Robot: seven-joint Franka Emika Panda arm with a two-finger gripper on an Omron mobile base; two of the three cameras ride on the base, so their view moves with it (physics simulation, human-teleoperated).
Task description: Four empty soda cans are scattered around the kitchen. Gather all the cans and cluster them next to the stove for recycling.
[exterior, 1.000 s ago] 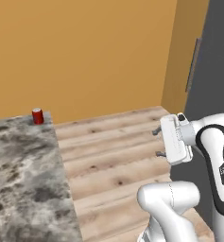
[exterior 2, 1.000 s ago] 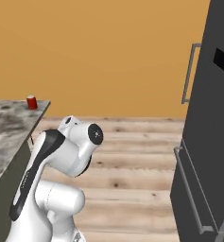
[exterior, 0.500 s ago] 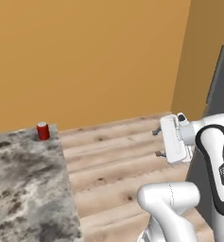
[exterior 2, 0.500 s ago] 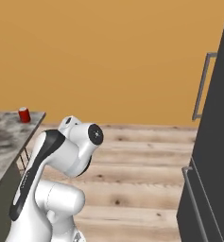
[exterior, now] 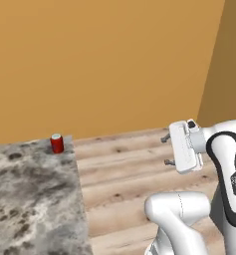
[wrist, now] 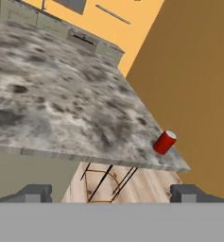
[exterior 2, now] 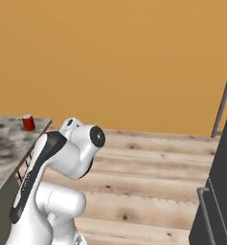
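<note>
One red soda can [exterior: 57, 143] stands upright at the far corner of the marble counter [exterior: 30, 199], close to the orange wall. From the right base view the can [exterior 2: 28, 122] is at the counter's far right corner. In the hand view the can [wrist: 165, 142] appears tilted near the counter's corner [wrist: 61, 104]. My gripper [exterior: 166, 150] hangs over the wooden floor, well to the right of the can, open and empty. Its fingertips [wrist: 35, 193] are spread wide at the bottom of the hand view. The stove and the other cans are out of view.
A dark refrigerator [exterior 2: 220, 191] with a long handle stands at the right. A wire stool [wrist: 104, 184] sits under the counter's edge. Wooden floor [exterior: 124, 169] runs between the counter and the fridge. Pale cabinets [wrist: 85, 40] line the far end beyond the counter.
The whole scene has slid right in the left base view, so the base has moved. The fridge has slipped toward the right edge. The arm keeps its pose, gripper still open.
</note>
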